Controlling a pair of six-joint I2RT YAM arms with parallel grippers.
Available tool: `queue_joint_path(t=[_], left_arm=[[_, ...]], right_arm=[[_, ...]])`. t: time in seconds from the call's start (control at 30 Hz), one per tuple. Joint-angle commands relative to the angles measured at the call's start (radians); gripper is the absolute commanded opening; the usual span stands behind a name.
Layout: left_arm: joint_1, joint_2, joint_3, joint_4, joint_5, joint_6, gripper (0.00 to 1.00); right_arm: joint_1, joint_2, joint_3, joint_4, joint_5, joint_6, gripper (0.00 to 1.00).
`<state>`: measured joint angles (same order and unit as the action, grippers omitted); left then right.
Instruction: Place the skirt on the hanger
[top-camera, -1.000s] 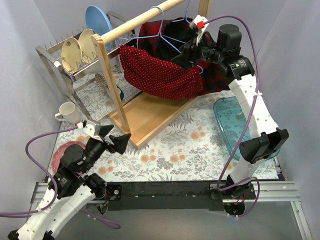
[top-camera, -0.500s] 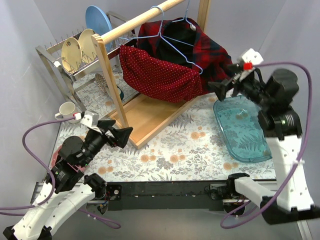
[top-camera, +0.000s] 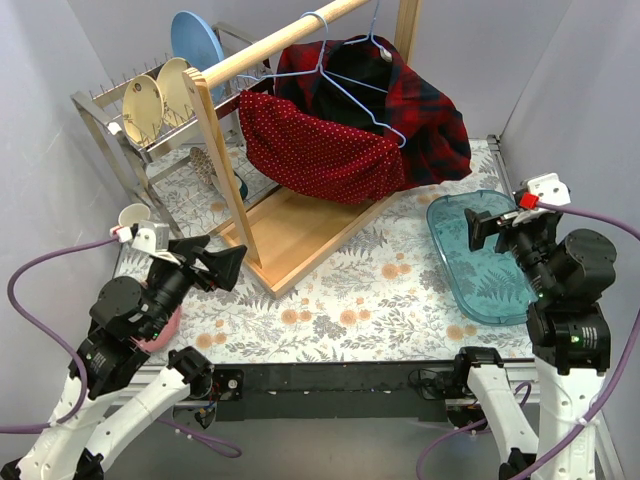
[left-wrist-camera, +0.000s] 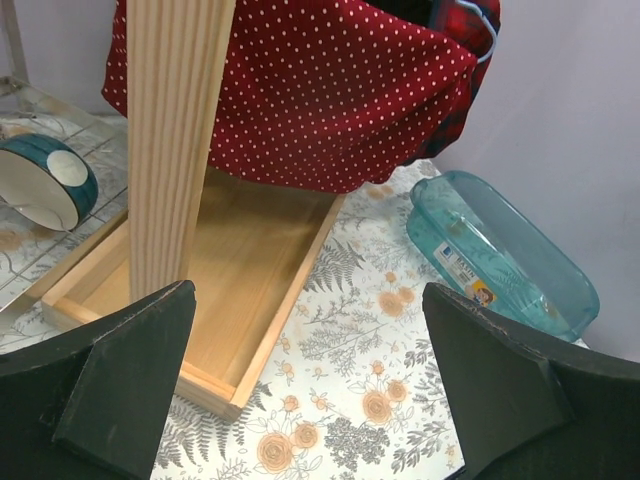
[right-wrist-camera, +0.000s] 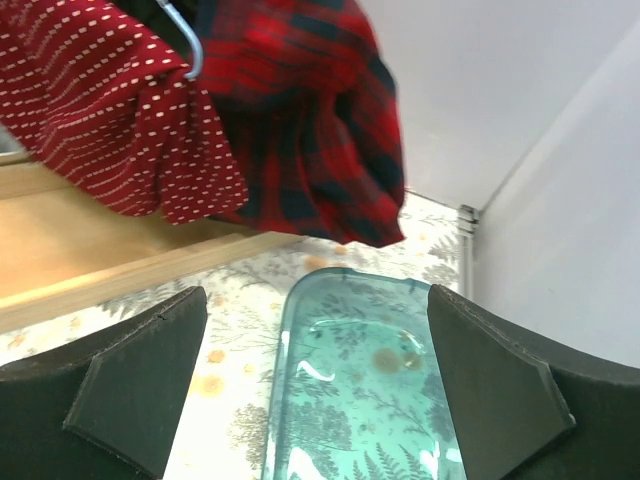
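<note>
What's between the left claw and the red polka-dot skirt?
The rack's pale wooden upright post and its shallow wooden base tray stand between the left gripper and the red white-dotted skirt; the left wrist view shows it best.

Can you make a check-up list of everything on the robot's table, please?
Surface: floral tablecloth.
Job's things: red dotted skirt draped on the blue hanger, which hooks over the wooden rail.
Clutter: plaid garment, teal tray, dish rack with plates, mug.
Grippers: left gripper and right gripper both open, holding nothing, away from the skirt.
Cables: purple cables loop off both arms.
Surroundings: grey walls close by.
</note>
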<state>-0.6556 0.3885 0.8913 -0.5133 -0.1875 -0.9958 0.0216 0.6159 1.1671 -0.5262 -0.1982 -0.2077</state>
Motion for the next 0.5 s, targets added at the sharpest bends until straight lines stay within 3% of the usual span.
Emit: queue_joint_path(t=[0.0, 0.17, 0.47], left_arm=[[0.007, -0.017, 0.049, -0.050, -0.035, 0.003, 0.98], [0.007, -0.031, 0.049, -0.065, -0.035, 0.002, 0.98], [0.007, -0.048, 0.080, -0.105, -0.064, 0.009, 0.98]], right_arm=[[-0.011, -0.036, 0.009, -0.024, 0.065, -0.015, 0.99], [-0.051, -0.048, 0.029, -0.067, -0.004, -0.098, 0.99], [-0.063, -0.076, -0.004, -0.021, 0.108, 0.025, 0.99]])
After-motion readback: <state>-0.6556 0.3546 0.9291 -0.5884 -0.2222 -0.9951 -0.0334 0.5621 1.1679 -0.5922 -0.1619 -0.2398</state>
